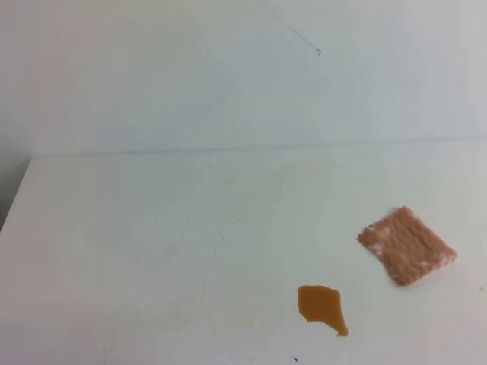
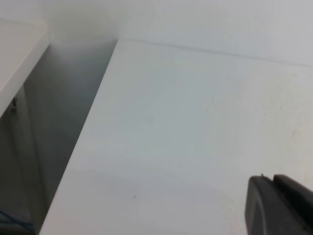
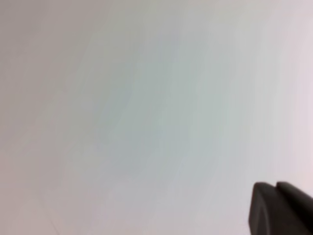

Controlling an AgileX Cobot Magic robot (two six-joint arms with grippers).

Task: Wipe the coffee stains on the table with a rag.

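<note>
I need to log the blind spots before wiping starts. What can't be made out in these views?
- Both arms: outside the high view, which shows only the rag, the coffee stain and the table.
- Left gripper: cut off by the left wrist frame's corner; fingers look pressed together.
- Right gripper: likewise cropped, blurred; appears shut.
- Rag and stain: outside both wrist views.

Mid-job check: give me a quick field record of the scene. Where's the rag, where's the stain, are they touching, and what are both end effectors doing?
table: white tabletop, faint specks
coffee stain: one orange-brown blot with a short tail, near the front edge, unwiped
rag: pinkish square cloth, flat, to the right of and behind the stain
rag to stain: apart, not touching
left end effector: fingers together, holding nothing, over bare table near its left edge
right end effector: fingers together, holding nothing
arms in exterior high view: none visible
</note>
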